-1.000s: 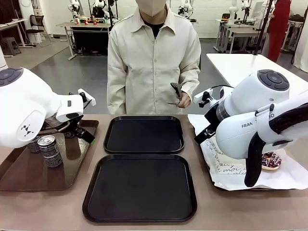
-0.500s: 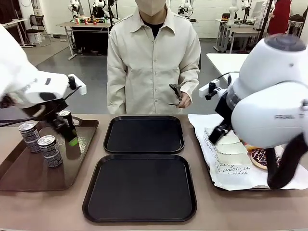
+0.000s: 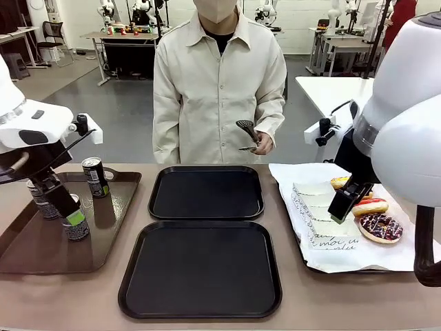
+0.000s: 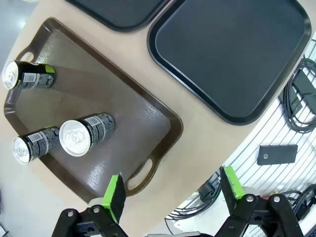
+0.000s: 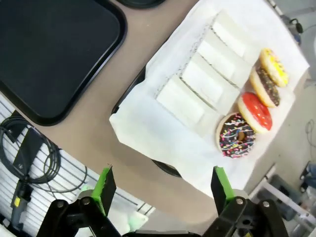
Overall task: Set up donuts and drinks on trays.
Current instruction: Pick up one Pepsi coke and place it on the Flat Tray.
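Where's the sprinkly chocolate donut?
In the front view, the sprinkled donut sits at the right, on the white paper, beside the red donut.

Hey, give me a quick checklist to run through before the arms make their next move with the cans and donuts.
1. Left tool open: ok.
2. Right tool open: ok.
3. Three cans upright on brown tray: ok.
4. Left tool centred over a can: not ok, the cans sit off to one side.
5. Both black trays bare: ok.
6. Person's hand away from trays, holding tongs: ok.
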`<state>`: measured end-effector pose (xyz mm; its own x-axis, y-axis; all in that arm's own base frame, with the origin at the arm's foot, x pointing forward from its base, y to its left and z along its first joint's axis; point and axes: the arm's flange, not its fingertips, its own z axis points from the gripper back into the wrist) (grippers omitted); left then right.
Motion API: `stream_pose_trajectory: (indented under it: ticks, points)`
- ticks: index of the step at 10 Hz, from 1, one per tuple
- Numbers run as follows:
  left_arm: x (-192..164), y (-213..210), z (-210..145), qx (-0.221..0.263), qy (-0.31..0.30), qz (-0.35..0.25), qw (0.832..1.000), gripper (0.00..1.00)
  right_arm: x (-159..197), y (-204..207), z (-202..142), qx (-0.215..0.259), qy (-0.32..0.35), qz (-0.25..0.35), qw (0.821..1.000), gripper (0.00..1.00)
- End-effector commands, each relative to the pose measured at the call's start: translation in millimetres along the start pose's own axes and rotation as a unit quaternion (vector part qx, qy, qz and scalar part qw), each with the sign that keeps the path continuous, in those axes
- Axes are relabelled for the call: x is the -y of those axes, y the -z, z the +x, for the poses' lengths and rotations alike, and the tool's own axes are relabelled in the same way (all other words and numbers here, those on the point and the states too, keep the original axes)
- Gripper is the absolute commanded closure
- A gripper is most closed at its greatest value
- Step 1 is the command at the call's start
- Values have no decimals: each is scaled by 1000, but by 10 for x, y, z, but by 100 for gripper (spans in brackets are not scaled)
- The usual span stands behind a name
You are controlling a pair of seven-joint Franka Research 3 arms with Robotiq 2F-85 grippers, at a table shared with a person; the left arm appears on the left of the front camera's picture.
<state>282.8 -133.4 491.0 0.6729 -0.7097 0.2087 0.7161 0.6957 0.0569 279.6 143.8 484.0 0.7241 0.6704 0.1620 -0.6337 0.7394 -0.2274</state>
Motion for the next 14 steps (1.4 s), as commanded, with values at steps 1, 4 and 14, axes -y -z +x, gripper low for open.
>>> stream_pose_trajectory:
  ticks: [1, 4, 14]
  points:
    - [6, -21, -37, -5, -1, -3, 1000, 0, 27, -37, -14, 4, 2, -6, 1000, 0]
    - [-659, 13, -526, 227, -171, -242, 928, 0, 960, 268, -572, 67, 222, 235, 944, 0]
    - [-1422, 304, -2316, 329, -365, -332, 805, 0, 2150, -283, -2571, 290, 354, 363, 812, 0]
